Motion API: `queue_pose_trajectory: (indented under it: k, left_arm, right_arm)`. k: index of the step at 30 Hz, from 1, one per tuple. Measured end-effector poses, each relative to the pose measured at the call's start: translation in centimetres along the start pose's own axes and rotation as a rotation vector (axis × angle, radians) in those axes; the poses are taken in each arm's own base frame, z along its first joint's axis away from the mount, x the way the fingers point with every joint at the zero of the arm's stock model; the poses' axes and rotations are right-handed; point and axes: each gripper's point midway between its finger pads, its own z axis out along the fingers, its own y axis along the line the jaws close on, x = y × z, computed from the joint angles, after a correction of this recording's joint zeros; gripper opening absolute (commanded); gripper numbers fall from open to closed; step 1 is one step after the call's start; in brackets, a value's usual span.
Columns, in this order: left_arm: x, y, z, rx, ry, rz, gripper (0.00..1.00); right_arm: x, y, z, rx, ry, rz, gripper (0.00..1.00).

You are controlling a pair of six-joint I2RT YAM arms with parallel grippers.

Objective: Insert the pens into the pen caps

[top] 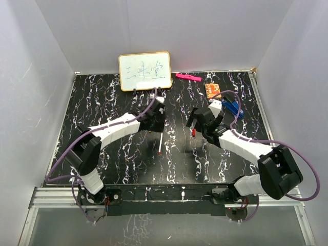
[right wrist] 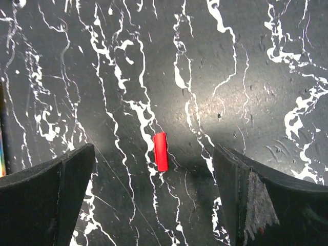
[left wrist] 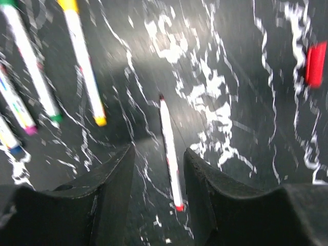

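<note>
- Left gripper: jaws partly parted, gripping nothing; the red-tipped pen lies on the surface between its fingers.
- Right gripper: jaws wide apart, empty; the red cap lies on the surface between them.

Desk: black, white-veined. Centre of frame: red-tipped pen lying flat; red cap apart to its right. Upper edge: whiteboard, pink bar, orange card. Left wrist view, upper left: yellow-ended pen, green-ended pen side by side
</note>
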Motion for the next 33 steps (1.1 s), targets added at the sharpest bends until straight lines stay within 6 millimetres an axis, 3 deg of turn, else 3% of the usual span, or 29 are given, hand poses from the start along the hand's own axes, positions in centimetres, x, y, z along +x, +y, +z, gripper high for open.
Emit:
queue_pose_trajectory:
  k: [4, 8, 15, 24, 33]
  left_arm:
    - [4.2, -1.5, -0.5, 0.004, 0.096, 0.083, 0.45]
    - [6.4, -1.5, -0.8, -0.016, 0.149, 0.113, 0.46]
    - [7.3, -1.2, -0.5, -0.043, 0.174, 0.109, 0.46]
    - [9.6, -1.0, 1.2, -0.07, 0.239, 0.134, 0.46]
    - [10.0, -0.9, 1.8, -0.075, 0.252, 0.137, 0.44]
  right_arm:
    - [1.0, -0.4, 0.1, 0.01, 0.04, -0.02, 0.86]
    - [1.4, -0.5, 0.2, 0.013, 0.058, -0.032, 0.78]
    - [2.6, -0.9, 0.9, 0.036, 0.091, -0.051, 0.75]
    - [2.5, -0.9, 0.9, 0.035, 0.09, -0.052, 0.7]
    - [3.2, -1.1, 1.3, 0.044, 0.106, -0.07, 0.64]
